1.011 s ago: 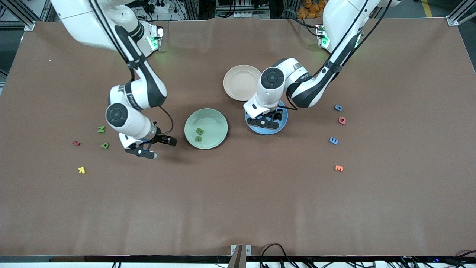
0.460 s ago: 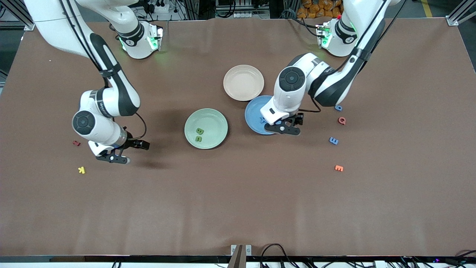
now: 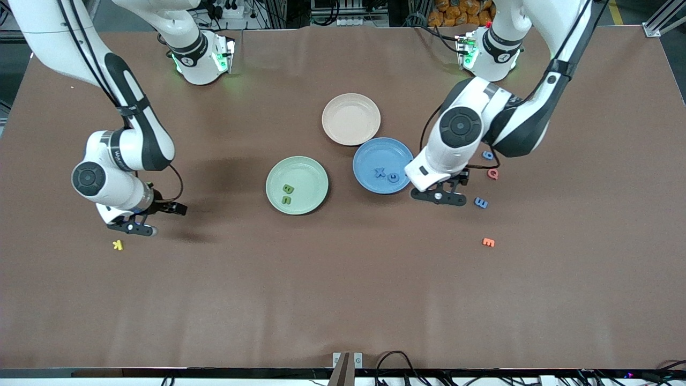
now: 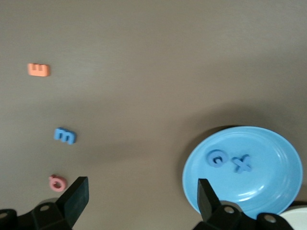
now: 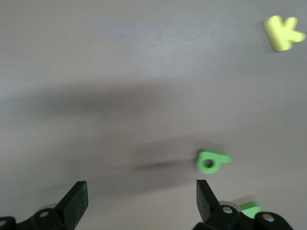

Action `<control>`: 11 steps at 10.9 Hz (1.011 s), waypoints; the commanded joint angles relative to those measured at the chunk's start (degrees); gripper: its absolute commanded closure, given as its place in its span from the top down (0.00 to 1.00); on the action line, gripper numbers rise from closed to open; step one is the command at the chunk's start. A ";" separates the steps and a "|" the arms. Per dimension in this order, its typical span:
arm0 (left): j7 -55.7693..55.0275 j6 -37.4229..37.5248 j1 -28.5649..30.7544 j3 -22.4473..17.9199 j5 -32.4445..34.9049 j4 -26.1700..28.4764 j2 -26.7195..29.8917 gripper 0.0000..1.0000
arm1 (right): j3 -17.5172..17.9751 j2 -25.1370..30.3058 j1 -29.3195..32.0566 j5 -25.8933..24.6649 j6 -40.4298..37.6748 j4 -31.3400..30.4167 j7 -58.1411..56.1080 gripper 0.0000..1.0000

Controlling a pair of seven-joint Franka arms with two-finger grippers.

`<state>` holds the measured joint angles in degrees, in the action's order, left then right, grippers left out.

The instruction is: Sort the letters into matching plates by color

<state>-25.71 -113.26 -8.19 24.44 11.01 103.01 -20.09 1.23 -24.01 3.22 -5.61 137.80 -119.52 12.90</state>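
left hand [image 3: 440, 196] hangs empty, fingers apart, over the counter [image 3: 343, 289] between the blue plate [image 3: 370, 179] and a blue letter [image 3: 481, 202]. right hand [image 3: 134, 228] hangs empty with fingers spread, over a green letter [image 5: 211, 161] near the yellow k [image 3: 118, 245]. two green letters [image 3: 287, 194] lie in the green plate [image 3: 311, 177], two blue ones [image 3: 386, 175] in the blue plate.

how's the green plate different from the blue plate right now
The green plate is pale green and holds two green letters; the blue plate is blue and holds two blue letters. The green plate lies nearer to the front camera and apart from other plates, while the blue plate sits right beside the beige plate. Both are round, shallow and about the same size.
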 commanded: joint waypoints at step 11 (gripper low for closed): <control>19.80 -13.01 11.43 -3.78 -1.25 11.41 2.95 1.00 | 2.55 -2.62 9.61 -4.32 8.18 -2.91 -3.76 1.00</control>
<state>-11.12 -120.36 1.62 21.27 10.99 109.41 -18.42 2.29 -25.33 11.03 -8.91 143.36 -122.12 9.34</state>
